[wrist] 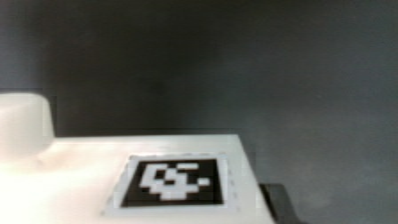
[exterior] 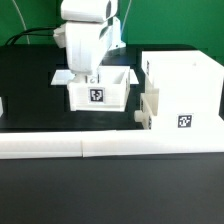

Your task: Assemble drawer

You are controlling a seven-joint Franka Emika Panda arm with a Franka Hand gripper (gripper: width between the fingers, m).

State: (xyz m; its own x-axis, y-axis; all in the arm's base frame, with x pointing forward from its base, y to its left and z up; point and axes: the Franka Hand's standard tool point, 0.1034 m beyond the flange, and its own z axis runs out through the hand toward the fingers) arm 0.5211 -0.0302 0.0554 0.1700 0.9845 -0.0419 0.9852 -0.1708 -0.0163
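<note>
The large hollow white drawer case stands on the exterior view's right, with a tag on its front. A small white tray with a tag on its front is held by my gripper just above the black table to the left of the case. Another small white part sits against the case's lower left side. My gripper reaches down from above into the tray's rear left part, its fingertips hidden by the tray wall. The wrist view shows a tagged white face very close, a rounded white knob beside it, and one dark finger at the face's edge.
Long low white border bars run across the front of the table. Another white piece shows at the exterior view's left edge. Cables hang behind the arm.
</note>
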